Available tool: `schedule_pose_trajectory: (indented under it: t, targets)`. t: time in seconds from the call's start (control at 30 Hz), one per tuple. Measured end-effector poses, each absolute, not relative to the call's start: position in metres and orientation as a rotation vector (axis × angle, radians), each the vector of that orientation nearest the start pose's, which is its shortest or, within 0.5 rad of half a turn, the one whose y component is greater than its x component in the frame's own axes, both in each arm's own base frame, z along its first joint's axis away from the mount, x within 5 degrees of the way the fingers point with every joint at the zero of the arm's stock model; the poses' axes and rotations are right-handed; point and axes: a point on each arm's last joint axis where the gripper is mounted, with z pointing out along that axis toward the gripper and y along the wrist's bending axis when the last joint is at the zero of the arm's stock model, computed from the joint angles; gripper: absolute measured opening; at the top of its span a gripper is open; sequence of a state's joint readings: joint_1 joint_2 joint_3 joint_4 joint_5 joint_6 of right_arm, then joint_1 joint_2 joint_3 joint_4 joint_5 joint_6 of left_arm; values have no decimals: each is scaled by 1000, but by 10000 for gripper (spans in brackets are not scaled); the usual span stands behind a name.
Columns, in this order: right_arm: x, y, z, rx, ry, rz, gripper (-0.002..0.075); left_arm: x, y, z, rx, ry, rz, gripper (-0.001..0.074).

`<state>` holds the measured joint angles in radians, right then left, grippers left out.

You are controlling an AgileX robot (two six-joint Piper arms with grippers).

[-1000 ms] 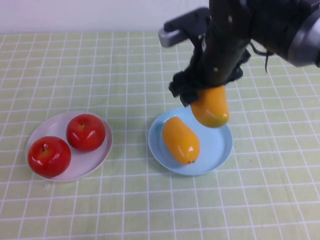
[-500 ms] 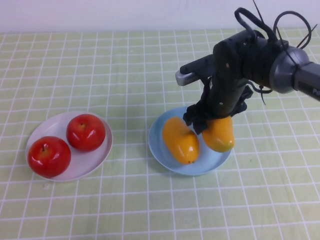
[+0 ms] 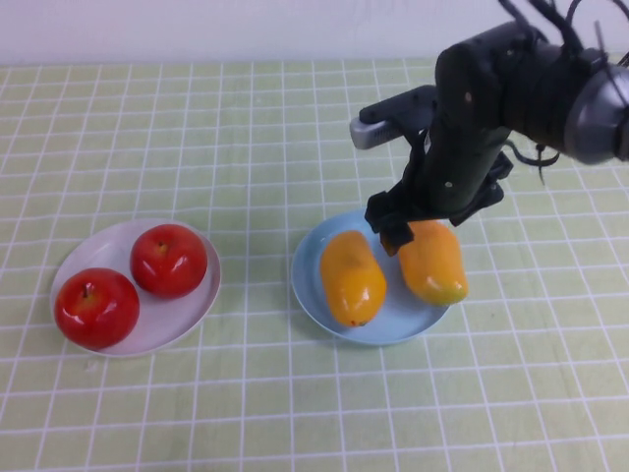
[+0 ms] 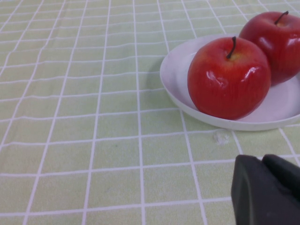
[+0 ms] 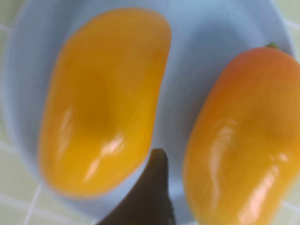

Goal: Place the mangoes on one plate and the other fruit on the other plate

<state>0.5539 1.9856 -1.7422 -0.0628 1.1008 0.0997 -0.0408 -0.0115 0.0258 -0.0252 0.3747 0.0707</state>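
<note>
A second mango (image 3: 432, 262) is now laid on the light blue plate (image 3: 313, 285), lowered there over the last second from above its far rim, just beside the first mango (image 3: 352, 277). The right gripper (image 3: 405, 224) is seen at the mango's far end; one dark finger (image 5: 149, 187) sits between the two fruits, with the gripper fully open. Both apples (image 3: 169, 260) (image 3: 96, 307) rest on the white plate (image 3: 201, 295). The sorting is judged complete. The left gripper (image 4: 267, 190) is parked beside the white plate, fully closed and empty.
</note>
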Motion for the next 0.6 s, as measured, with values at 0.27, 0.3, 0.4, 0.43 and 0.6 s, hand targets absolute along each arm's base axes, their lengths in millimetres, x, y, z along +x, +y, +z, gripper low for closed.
schedule_pose_trajectory:
  t: [0.27, 0.3, 0.4, 0.43, 0.6]
  targets:
    - [298, 188, 324, -647, 2718, 140, 344, 52, -3, 171, 89, 1870, -4, 4]
    - [291, 184, 329, -646, 2724, 149, 273, 52, -3, 171, 89, 1870, -4, 4]
    - [267, 171, 334, -669, 2758, 164, 72, 52, -3, 171, 89, 1870, -4, 4]
    - [260, 168, 336, -670, 2758, 177, 43, 52, -3, 171, 89, 1870, -4, 4]
    - [222, 151, 343, -712, 2744, 267, -6, 52, -3, 171, 89, 1870, -4, 4]
